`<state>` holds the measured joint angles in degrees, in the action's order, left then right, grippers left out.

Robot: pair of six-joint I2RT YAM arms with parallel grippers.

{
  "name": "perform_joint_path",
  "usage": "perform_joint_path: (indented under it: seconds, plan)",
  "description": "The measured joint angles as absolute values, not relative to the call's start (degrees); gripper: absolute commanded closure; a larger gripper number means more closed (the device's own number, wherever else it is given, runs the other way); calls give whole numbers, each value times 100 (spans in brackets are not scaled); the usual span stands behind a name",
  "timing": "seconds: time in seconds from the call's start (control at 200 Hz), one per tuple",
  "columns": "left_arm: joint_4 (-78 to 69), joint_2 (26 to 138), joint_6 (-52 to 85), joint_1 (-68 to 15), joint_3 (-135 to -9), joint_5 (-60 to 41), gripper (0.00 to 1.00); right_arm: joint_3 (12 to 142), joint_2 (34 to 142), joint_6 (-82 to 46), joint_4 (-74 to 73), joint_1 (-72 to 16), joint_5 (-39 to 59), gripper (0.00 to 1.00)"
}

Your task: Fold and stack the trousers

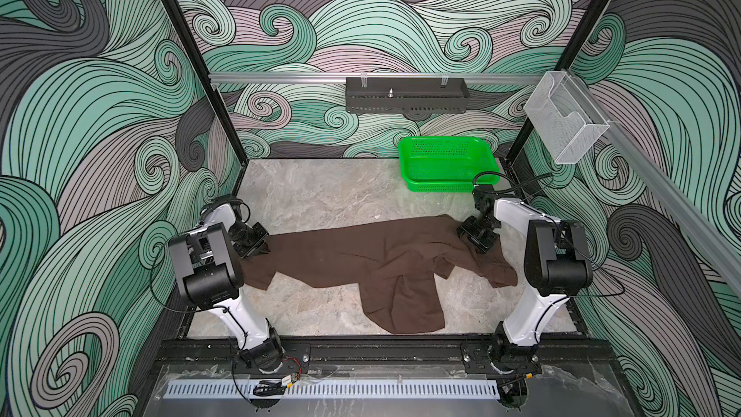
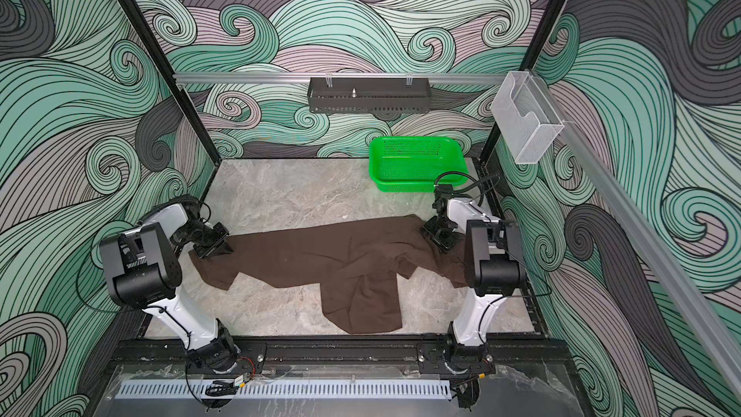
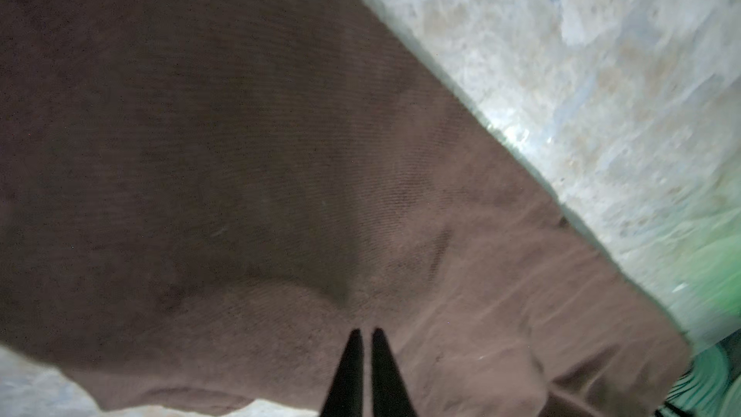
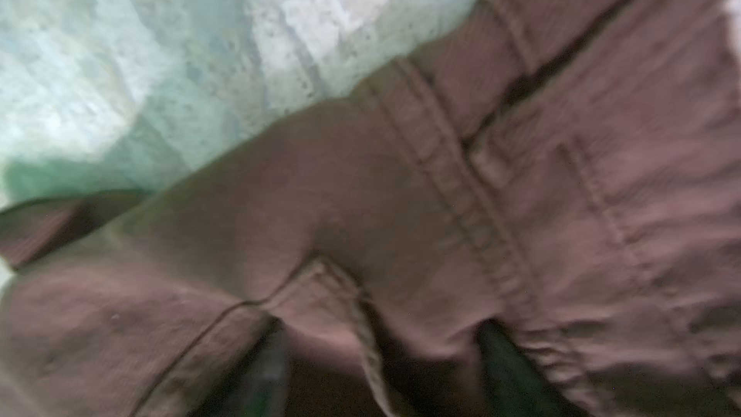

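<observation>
Brown trousers (image 1: 361, 258) (image 2: 320, 262) lie spread across the marble-patterned bench (image 1: 320, 194) (image 2: 280, 194), between the two arms. One leg runs out flat toward the left arm. The other is folded over, its hem toward the near edge. The waist end is bunched at the right.

Left gripper (image 1: 260, 249) (image 2: 218, 249) is down on the far corner of the outstretched leg's end. In the left wrist view the gripper (image 3: 364, 334) is nearly closed, its tips slightly apart over the cloth (image 3: 240, 154): no fabric visibly caught between them.

Right gripper (image 1: 479, 240) (image 2: 441, 238) sits on the waist end. The right wrist view is blurred. There the gripper (image 4: 387, 355) has its two fingers (image 4: 501, 355) apart, with a stitched fold of the waistband (image 4: 361, 194) bunched between them. Cannot tell whether they grasp it.

Green perforated basket (image 1: 441, 185) (image 2: 409, 185) stands at the far right of the bench, well apart from the trousers.
</observation>
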<state>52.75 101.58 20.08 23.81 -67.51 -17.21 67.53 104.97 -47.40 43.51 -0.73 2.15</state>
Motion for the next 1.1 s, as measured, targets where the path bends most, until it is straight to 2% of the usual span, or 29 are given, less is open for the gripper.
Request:
perform_joint_path:
  seconds: [0.08,0.165,0.47,0.69,0.71,0.766,0.861,0.966,1.096]
  plan:
    - [5299,10158,1970,2381,-6871,-1721,100,6753,10471,-4733,4305,-75,213,89]
    - [5315,10158,1955,2381,-7129,-1723,100,6820,10401,-4661,4274,-75,222,100]
    - [5352,10149,1946,2381,-8219,-1796,100,7717,9515,-4359,4265,-67,226,100]
    - [5378,10103,1946,2381,-8285,-1879,100,8018,9094,-4259,4359,-62,185,100]
    - [5382,10101,1944,2381,-8263,-1883,93,7994,9054,-4244,4368,-60,167,100]
    - [5406,10099,1914,2381,-8173,-1887,67,7891,8943,-4228,4394,-56,121,100]
    - [5441,10064,1907,2381,-7887,-1885,46,7533,8687,-4200,4425,-32,27,100]
    - [5527,10016,1885,2381,-7553,-1844,35,7144,8517,-4174,4451,43,-14,100]
    - [5592,10016,1881,2381,-7400,-1693,34,6764,8451,-4110,4436,123,-16,100]
